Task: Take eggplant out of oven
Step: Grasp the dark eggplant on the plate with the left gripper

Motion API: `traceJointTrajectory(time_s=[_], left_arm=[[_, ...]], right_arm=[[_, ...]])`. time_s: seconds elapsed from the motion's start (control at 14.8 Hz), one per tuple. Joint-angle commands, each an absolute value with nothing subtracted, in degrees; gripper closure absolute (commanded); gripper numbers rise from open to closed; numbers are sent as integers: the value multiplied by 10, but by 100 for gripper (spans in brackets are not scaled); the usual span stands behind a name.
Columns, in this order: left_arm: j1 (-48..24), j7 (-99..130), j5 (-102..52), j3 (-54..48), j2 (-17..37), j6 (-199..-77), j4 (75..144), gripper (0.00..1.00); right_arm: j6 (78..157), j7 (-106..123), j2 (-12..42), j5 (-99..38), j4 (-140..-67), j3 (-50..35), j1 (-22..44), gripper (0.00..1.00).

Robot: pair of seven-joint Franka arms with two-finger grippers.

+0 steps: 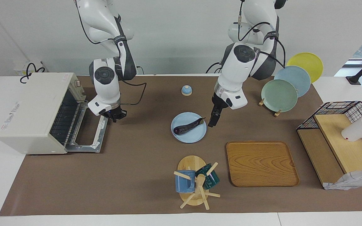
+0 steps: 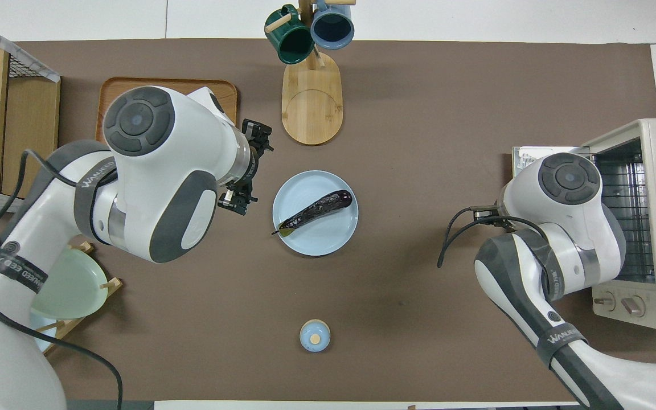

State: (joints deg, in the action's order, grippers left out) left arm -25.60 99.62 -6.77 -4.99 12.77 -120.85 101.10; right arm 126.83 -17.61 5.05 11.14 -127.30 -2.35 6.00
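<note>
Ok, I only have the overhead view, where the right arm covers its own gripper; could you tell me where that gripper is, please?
Observer: The right gripper hangs shut over the edge of the open door of the oven, holding nothing.
Operator: Thanks. Is the left gripper touching the eggplant?
Observer: No. The left gripper is open, up in the air beside the plate, clear of the eggplant lying on it.
Operator: And what does the left arm hide near its base?
Observer: A yellow plate, standing in the rack.
</note>
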Motion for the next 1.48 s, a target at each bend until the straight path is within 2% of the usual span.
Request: traceJointTrajectory(time_s=[0.0,0.2,0.47,0.81,1.14,1.41], left_arm=[[-288,1125,-76,-40,125,-1261,1056,0],[-302,1243,-75,-40,135,-1313,1085,0],[-341,1392,-42,-37,203,-1341,1078,0],[-349,1480,-38,-36,218,-1345,1082,0],[-348,1524,-31,-36,221,-1357,1082,0],[-349,1540,-29,-34,226,-1368,1085,3]], right_arm=[[1311,-149,41,122,-1306,-31,38,100],[1321,-145,46,122,-1311,-31,27,100],[1334,-143,58,123,-1310,-31,26,100],[1333,-143,66,129,-1310,-30,13,100],[1320,-132,66,206,-1303,-31,17,100],[1235,-94,66,230,-1249,-33,21,100]])
